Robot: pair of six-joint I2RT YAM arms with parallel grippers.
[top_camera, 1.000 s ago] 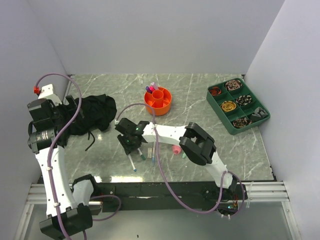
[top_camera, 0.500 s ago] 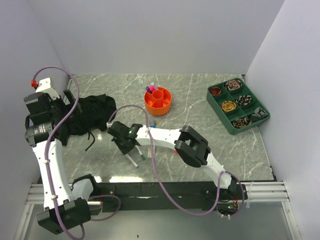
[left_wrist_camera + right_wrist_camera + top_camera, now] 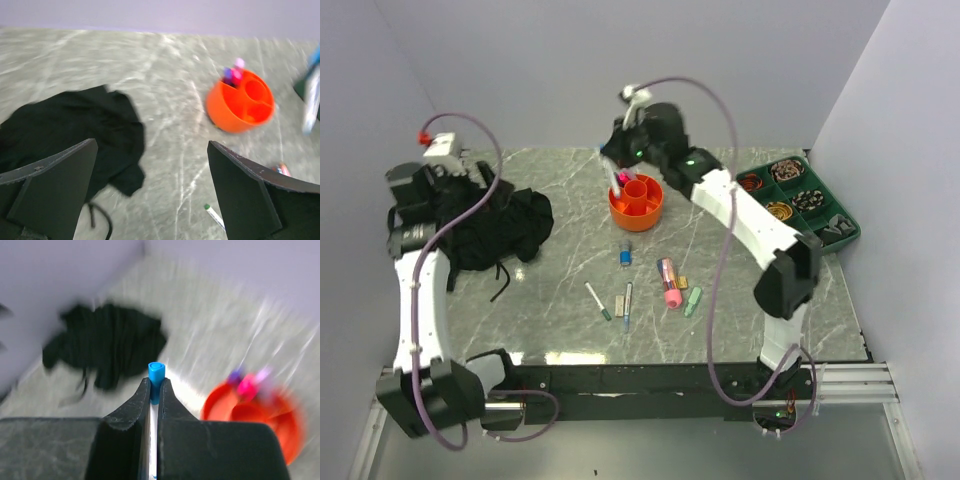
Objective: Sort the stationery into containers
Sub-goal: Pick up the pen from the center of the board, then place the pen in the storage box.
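Clamped shut on a slim pen [image 3: 156, 372] with the right claw [image 3: 154, 386], upper centre of the overhead view, close by the upper-left rim of the orange holder [image 3: 638, 222]. Showed a pale barrel and a bright blue cap poking out past the fingertips. Judged light, stiff and slick, apt to pivot if pinched near an end; best taken mid-barrel. Held the left claw [image 3: 152, 146] spread wide and empty near the black cloth [image 3: 75, 125]. Showed more pens and markers [image 3: 669, 283] loose on the tabletop [image 3: 750, 270], lower centre.
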